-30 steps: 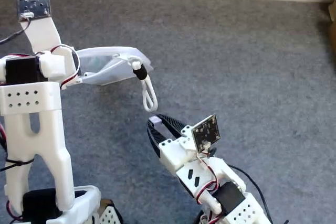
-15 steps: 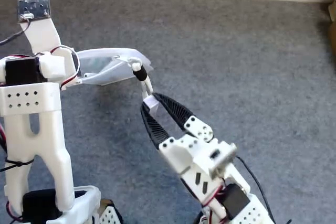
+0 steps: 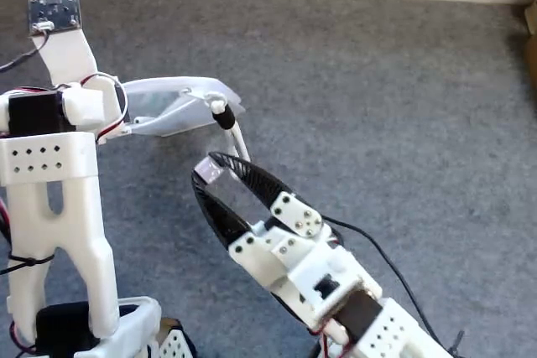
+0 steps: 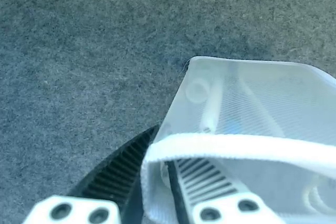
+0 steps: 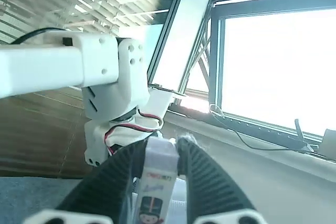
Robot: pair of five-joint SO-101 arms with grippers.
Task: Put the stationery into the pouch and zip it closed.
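Left gripper [image 4: 163, 187]: black ribbed fingers clamped on the rim of the pouch, the fabric pinched between them.
Pouch [image 3: 180, 102]: white mesh, held off the surface in the upper left of the high view, just right of the left arm [image 3: 50, 173].
Pouch contents: a white stick-shaped item [image 4: 212, 103] shows through the mesh.
Zip pull [image 3: 223, 115]: black, at the pouch's right end, with a white cord loop [image 3: 240, 142] hanging below it.
Right gripper [image 3: 205, 173]: centre of the high view, fingers closed on an eraser.
Eraser [image 5: 156, 174]: small white printed block, below and right of the pouch, near the cord loop, apart from the mesh.
Surface [image 3: 403, 106]: grey, carpet-like.
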